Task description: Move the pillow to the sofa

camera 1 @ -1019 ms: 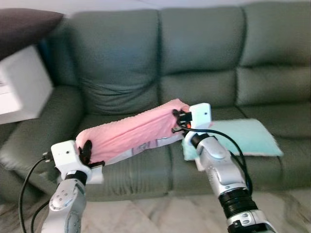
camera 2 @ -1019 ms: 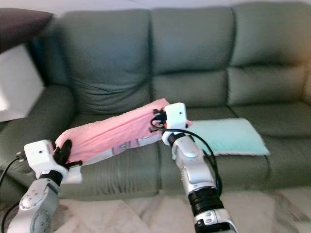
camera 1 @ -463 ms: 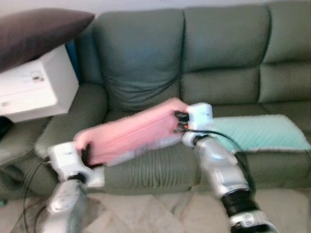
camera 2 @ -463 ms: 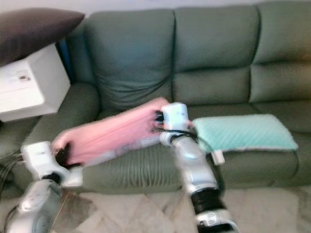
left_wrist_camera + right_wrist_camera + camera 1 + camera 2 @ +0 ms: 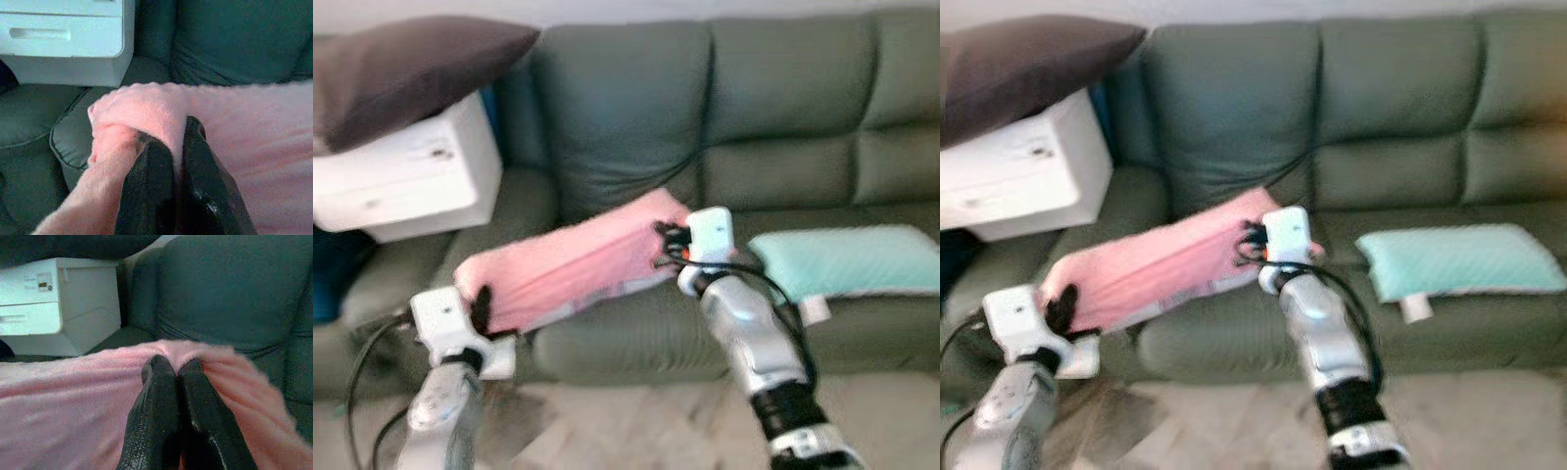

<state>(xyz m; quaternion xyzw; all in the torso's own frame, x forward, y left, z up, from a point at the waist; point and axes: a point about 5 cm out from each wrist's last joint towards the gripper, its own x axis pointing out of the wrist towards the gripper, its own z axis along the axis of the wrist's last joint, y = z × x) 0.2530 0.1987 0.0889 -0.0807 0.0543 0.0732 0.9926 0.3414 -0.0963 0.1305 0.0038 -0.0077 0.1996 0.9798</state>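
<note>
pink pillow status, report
Left gripper and right gripper both shut on pink pillow, one at each end. Pillow held over sofa seat. Mint pillow lies further right.

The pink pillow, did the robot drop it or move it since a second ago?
Not dropped. Both grippers, left and right, stay shut on the pink pillow above the sofa. The camera swung, so the white box shows more. The mint pillow stays put.

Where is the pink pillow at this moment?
The pink pillow hangs between both grippers, left gripper and right gripper pinching its ends, over the sofa seat's left part.
</note>
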